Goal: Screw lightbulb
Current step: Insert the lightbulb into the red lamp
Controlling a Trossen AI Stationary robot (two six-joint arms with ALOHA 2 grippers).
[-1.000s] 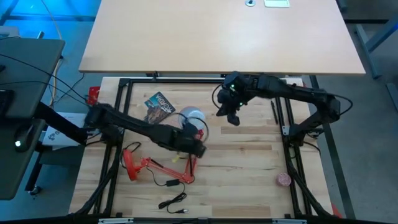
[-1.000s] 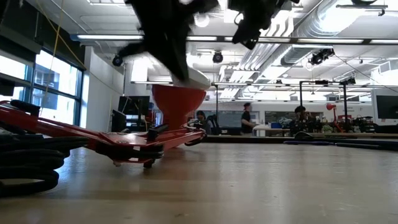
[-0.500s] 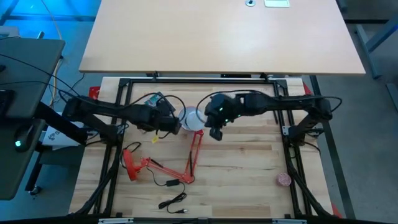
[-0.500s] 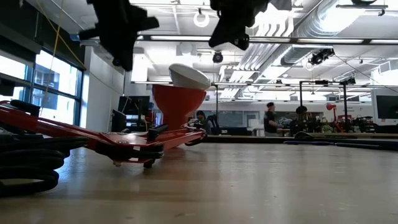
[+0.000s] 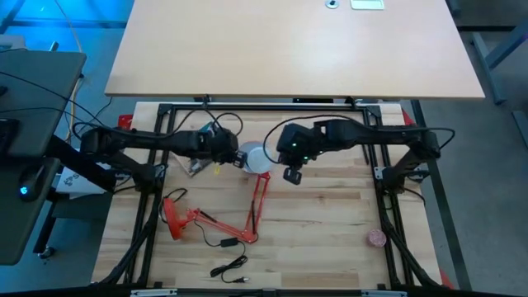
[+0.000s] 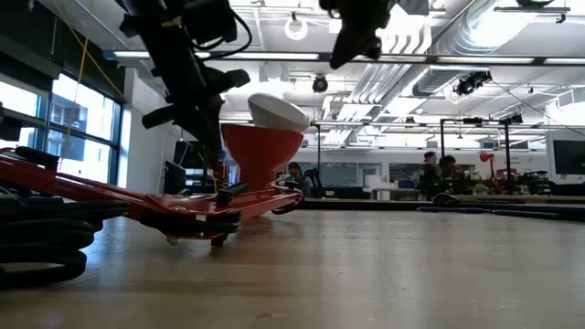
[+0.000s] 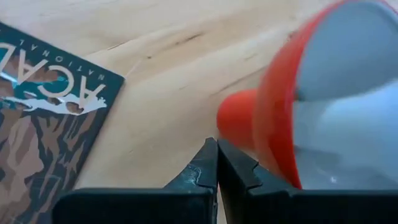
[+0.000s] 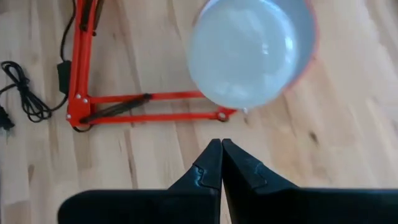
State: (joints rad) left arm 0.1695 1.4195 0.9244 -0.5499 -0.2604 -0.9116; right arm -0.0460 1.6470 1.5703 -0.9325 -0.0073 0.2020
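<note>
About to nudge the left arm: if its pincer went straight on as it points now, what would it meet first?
Probably the red lamp shade holding the lightbulb; the shut left pincer points just beside its rim, though depth is unclear.

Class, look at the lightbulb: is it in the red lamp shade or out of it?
In. The lightbulb sits inside the red lamp shade, its white dome rising above the rim. Whether it is fully screwed in, cannot tell.

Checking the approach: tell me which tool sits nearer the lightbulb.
Left, narrowly. The left tool, shut, sits just beside the lightbulb seated in the red lamp shade. The right tool, also shut, hangs slightly farther off on the bulb's other side, above the table.
</note>
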